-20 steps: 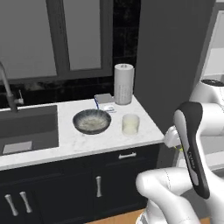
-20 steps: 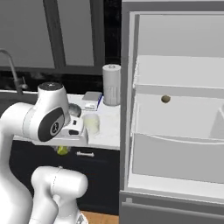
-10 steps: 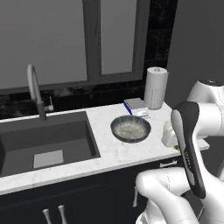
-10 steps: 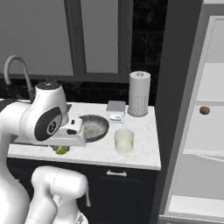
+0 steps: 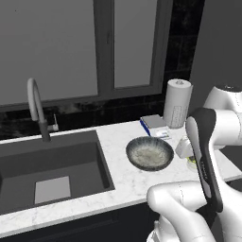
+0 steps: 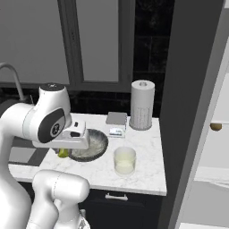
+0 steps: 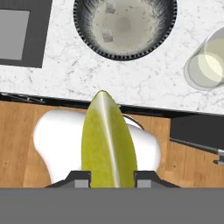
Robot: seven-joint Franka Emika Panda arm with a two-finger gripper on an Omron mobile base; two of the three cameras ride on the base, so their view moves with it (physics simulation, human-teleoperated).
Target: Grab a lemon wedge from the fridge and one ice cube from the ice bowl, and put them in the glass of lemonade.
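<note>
My gripper (image 7: 108, 177) is shut on the lemon wedge (image 7: 107, 140), a yellow-green slice standing up between the fingertips. It hangs in front of the counter edge, above counter height. In the right base view the lemon wedge (image 6: 62, 153) peeks out under the hand, left of the ice bowl (image 6: 91, 145). The dark ice bowl (image 7: 124, 26) with its speckled inside sits on the counter straight ahead of the hand. The glass of lemonade (image 7: 208, 65) stands to its right, also seen as the glass (image 6: 125, 161) near the counter front. The fridge (image 6: 197, 112) stands open at the right.
A white paper towel roll (image 6: 142, 105) and a small flat box (image 6: 117, 120) stand at the back of the marble counter (image 7: 57, 74). The sink (image 5: 47, 170) with its faucet (image 5: 35, 106) lies to the left. A small brown item (image 6: 216, 126) rests on a fridge shelf.
The base has driven left, so the fridge has slid to the right edge and the sink, bowl and glass have come toward the middle. The wedge stays in the gripper.
</note>
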